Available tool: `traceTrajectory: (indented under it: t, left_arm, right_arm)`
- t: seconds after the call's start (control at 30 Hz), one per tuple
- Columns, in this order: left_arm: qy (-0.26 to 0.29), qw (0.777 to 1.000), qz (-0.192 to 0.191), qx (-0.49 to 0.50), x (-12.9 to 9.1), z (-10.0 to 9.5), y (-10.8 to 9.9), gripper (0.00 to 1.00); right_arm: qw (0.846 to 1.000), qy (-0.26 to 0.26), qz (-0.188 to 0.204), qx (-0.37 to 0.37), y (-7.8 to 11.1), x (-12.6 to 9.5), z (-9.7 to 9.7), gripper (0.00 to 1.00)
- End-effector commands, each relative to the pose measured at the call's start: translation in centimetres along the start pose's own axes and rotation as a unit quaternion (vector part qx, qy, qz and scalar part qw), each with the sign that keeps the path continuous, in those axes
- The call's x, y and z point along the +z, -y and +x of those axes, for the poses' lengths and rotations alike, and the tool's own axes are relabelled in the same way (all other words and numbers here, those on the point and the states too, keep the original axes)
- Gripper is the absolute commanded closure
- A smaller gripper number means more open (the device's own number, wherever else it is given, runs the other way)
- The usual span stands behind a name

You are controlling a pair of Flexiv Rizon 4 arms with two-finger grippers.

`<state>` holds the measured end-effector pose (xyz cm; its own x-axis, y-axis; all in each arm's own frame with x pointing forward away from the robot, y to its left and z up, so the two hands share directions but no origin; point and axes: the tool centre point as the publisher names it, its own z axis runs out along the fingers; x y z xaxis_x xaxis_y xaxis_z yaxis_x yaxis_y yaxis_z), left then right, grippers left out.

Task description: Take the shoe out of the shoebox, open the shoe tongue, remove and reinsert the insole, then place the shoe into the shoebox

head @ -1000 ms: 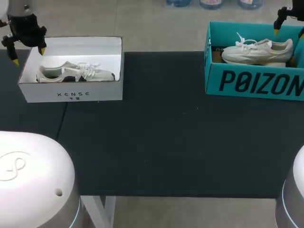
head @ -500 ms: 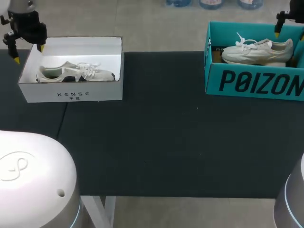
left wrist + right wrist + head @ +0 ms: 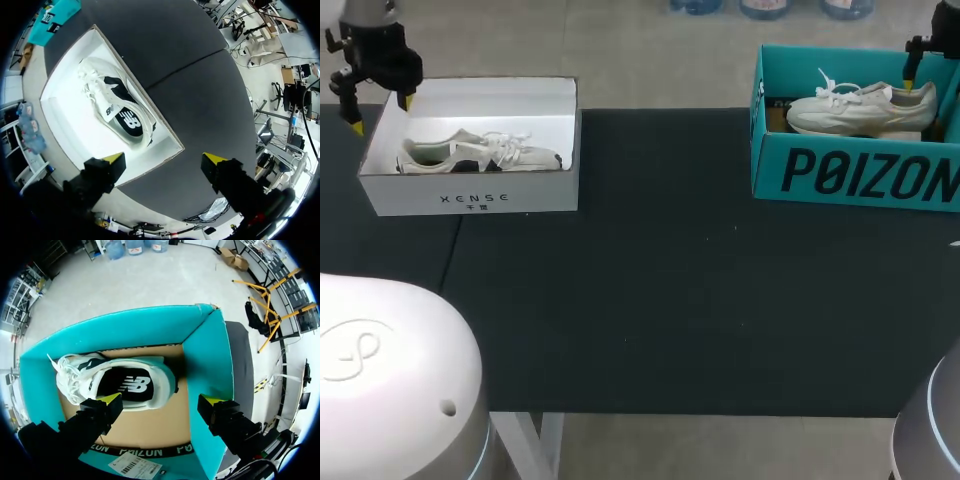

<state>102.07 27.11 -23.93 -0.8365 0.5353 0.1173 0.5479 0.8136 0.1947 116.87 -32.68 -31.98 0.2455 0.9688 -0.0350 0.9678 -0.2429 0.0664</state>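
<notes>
A white shoebox (image 3: 470,200) stands at the table's left with a white and black sneaker (image 3: 470,153) lying in it. A teal shoebox (image 3: 850,175) at the right holds a white sneaker (image 3: 860,108). My left gripper (image 3: 382,114) hangs open over the white box's left end; in the left wrist view the gripper (image 3: 164,158) straddles the box's end wall, the sneaker (image 3: 117,107) ahead of it. My right gripper (image 3: 161,400) is open above the teal box, over the heel of its sneaker (image 3: 120,382), one finger (image 3: 212,402) close to the end wall.
A dark mat (image 3: 670,280) covers the table between the two boxes and towards the front edge. The rounded white arm bases (image 3: 390,380) fill the near left and near right corners.
My right gripper has shifted right and dropped a little towards the sneaker's heel. My left gripper has drifted slightly up and back over the white box's end. Both stay open.
</notes>
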Motion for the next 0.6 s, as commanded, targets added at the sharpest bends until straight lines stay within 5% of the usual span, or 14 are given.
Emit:
traceTrajectory:
  t: [0.03, 0.6]
  left_arm:
    - [-0.007, 1.000, -0.003, -0.002, -0.2, -0.5, 0.2, 0.00]
    - [-0.014, 1.000, -0.014, 0.001, -0.9, -1.2, 0.6, 0.00]
  right_arm:
    - [0.999, 0.000, 0.034, 0.001, -1.3, 1.9, -0.2, 0.00]
    - [0.999, 0.012, 0.035, 0.001, -0.5, 4.2, -0.2, 0.00]
